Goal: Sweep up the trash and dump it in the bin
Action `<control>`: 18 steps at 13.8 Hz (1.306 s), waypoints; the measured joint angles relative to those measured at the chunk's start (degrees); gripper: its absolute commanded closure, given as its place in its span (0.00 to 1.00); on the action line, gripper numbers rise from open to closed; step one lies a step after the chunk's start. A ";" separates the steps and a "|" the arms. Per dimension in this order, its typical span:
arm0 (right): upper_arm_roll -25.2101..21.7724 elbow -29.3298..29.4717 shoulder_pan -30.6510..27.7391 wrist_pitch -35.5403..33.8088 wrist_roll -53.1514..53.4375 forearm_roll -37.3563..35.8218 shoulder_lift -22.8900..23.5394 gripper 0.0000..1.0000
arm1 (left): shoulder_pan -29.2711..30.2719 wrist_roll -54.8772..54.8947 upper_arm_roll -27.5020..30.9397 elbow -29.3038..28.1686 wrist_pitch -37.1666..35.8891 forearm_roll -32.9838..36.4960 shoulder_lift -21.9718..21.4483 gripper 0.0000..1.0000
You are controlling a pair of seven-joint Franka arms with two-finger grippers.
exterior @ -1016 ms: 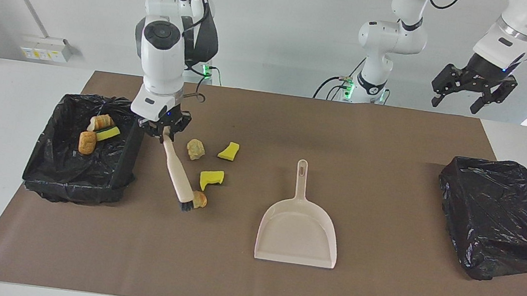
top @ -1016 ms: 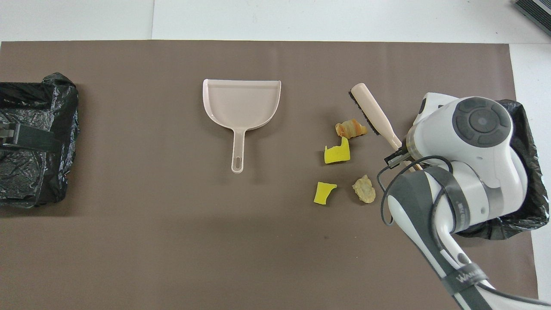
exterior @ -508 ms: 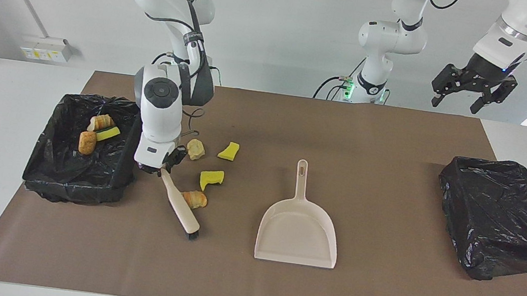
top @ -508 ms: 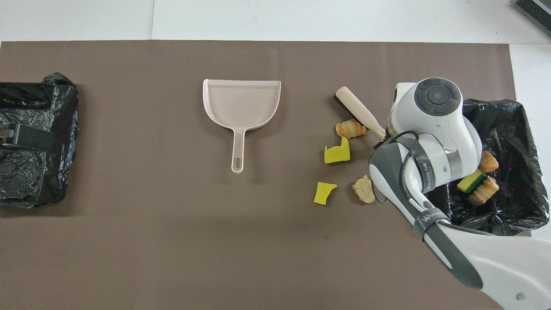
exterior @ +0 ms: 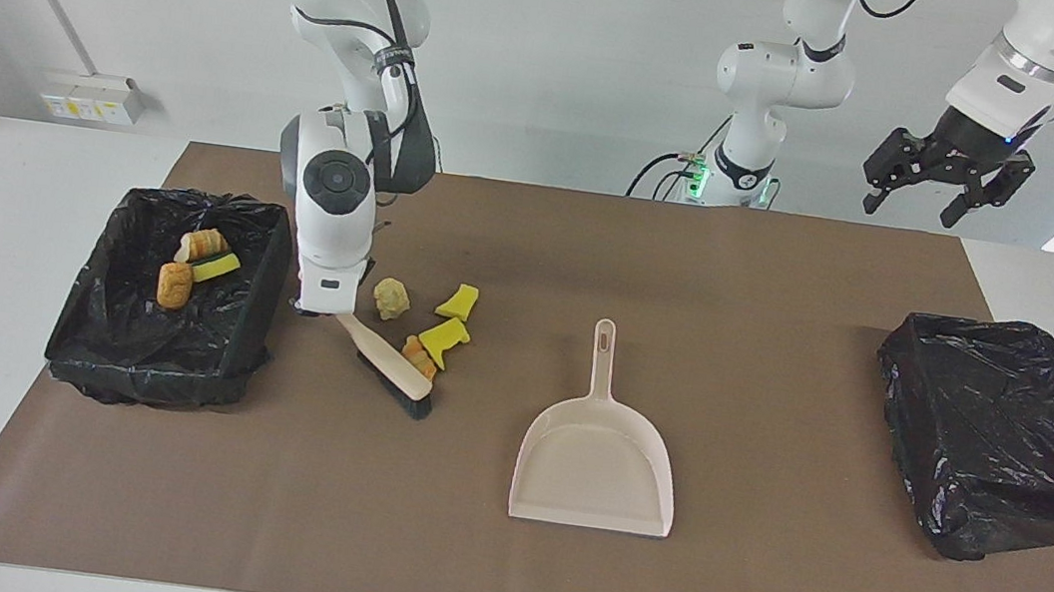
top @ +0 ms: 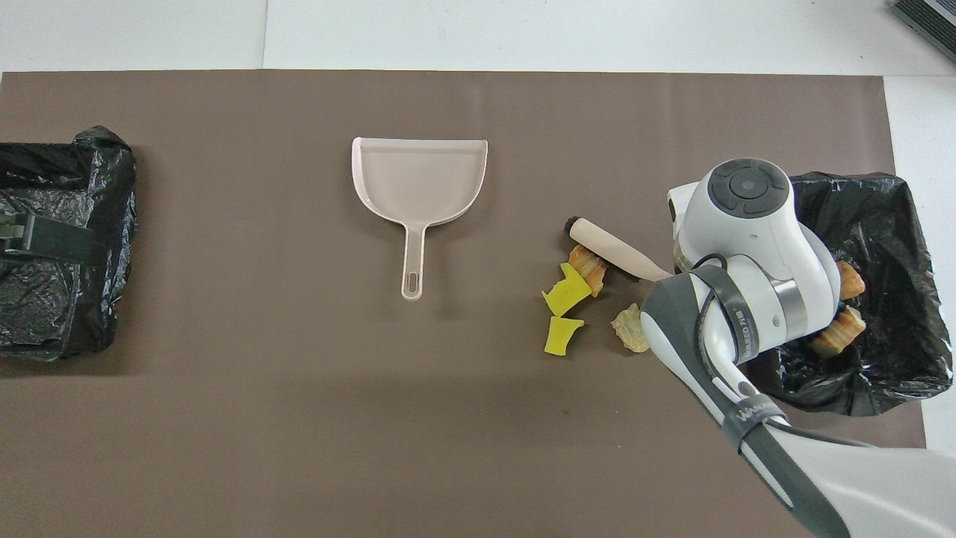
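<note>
Nearest the robots, the left gripper (exterior: 943, 181) waits aloft, fingers spread. On the brown mat, four scraps of trash (exterior: 426, 326) cluster beside the lined bin (exterior: 156, 371), which holds three more. The right gripper (exterior: 324, 309), closed on the hand brush (exterior: 389, 372), presses bristles against them. Light, soft sponge and bread should skid easily. Farther out lies the dustpan (exterior: 594, 470).

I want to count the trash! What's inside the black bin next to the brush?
Inside the black bin: a brown bread lump, a striped bread piece and a green-topped sponge. In the overhead view the arm covers part of it.
</note>
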 measured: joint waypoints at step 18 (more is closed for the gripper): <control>-0.90 3.02 -6.81 -9.13 22.15 3.20 -8.18 1.00 | 0.00 0.00 0.00 0.00 0.00 0.00 0.00 0.00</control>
